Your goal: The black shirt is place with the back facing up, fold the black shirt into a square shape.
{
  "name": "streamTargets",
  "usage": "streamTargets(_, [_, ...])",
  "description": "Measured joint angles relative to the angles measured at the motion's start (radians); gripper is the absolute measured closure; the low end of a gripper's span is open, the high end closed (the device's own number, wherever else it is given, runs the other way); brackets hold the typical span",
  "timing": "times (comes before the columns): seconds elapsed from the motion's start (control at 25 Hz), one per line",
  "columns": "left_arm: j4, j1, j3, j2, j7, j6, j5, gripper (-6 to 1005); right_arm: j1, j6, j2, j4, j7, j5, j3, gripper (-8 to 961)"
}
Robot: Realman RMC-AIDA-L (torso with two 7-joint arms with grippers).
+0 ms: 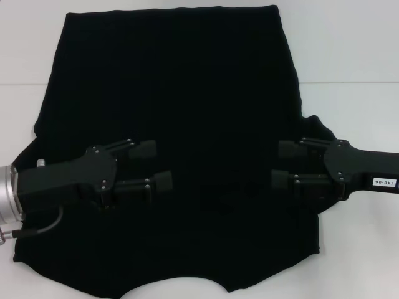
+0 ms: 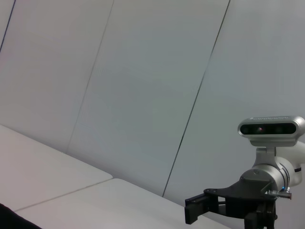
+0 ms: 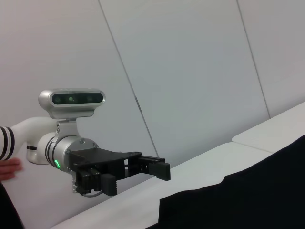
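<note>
**Head view: shirt spread flat, no fold made yet**

Your large plain black fabric shirt (image 1: 187,124) lies flat on the white surface (image 1: 349,50). Both tools, left (image 1: 153,165) and right (image 1: 283,165), hover over it, fingers wide, holding nothing. Every fold remains.

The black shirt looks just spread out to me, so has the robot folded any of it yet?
Not yet. The black shirt lies flat on the white table, with no fold visible. The left pincer and right pincer are over it, facing each other, both open and holding nothing. All the folding into a square is left.
</note>
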Motion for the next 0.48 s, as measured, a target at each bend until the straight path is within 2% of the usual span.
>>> streamTargets(0.48, [0.000,0.000,-0.006,0.002,-0.004,0.000,-0.002,122,0.001,0.001,0.000,0.000,0.000,0.001,0.006,69])
